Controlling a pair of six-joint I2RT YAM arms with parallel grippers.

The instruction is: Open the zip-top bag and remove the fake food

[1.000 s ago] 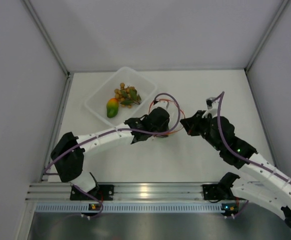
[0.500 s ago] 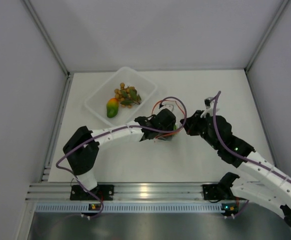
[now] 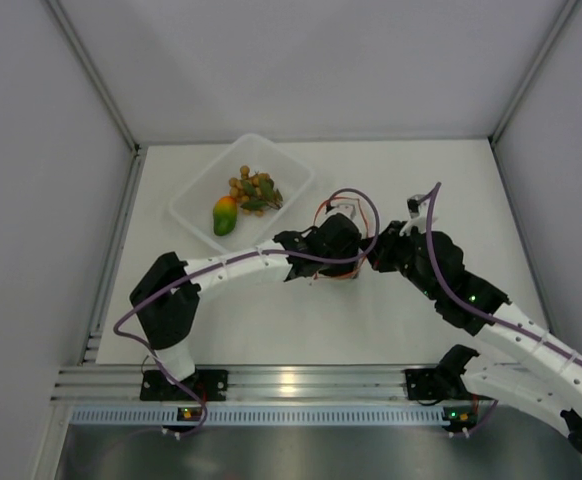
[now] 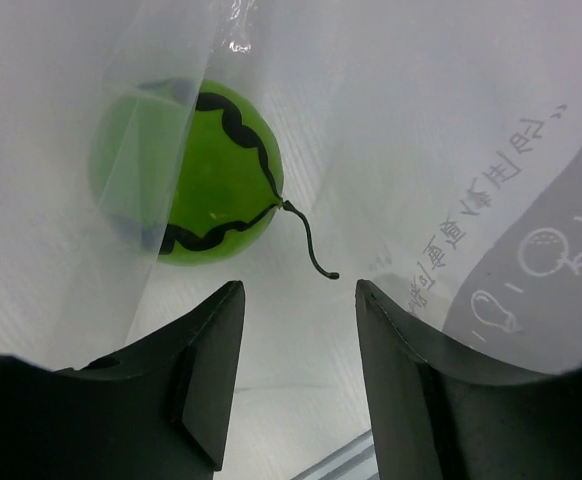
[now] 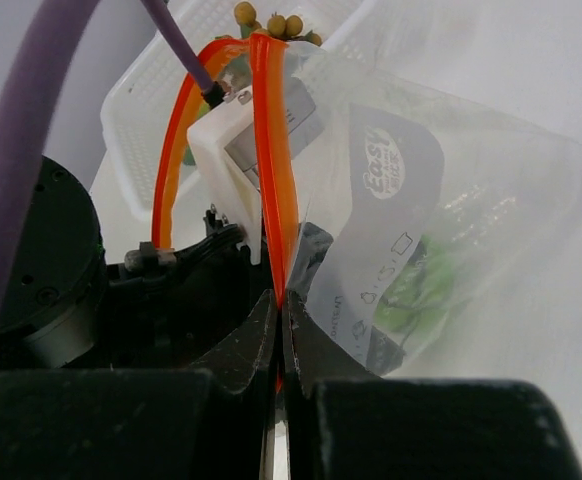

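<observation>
The zip-top bag (image 5: 491, 190) has a dark grey label (image 5: 396, 170) with the white word "Easy" on it. The smaller writing under this word I cannot read. The left wrist view shows through the film a line of Chinese characters, mirrored, and some small outline pictures.

The bag lies near the middle of the desk (image 3: 271, 320), between the two pincers, at 4 o'clock from the tray (image 3: 196, 186). Its red-orange zip strip (image 5: 271, 150) stands upright as an open loop toward 12 o'clock, and the pouch runs from there toward 3 o'clock. The right pincer (image 5: 279, 310) is pressed closed on the lower end of this strip. The left pincer (image 4: 299, 300) has its jaws moderately apart and grips nothing. The green ball (image 4: 196, 175), with wavy dark marks, lies inside the bag at 11 o'clock from it.

In the tray lies the mango (image 3: 224, 215), its long axis from 1 to 7 o'clock and its orange end uppermost. The brown cluster (image 3: 254, 190) is just beside it at 1 o'clock.
</observation>
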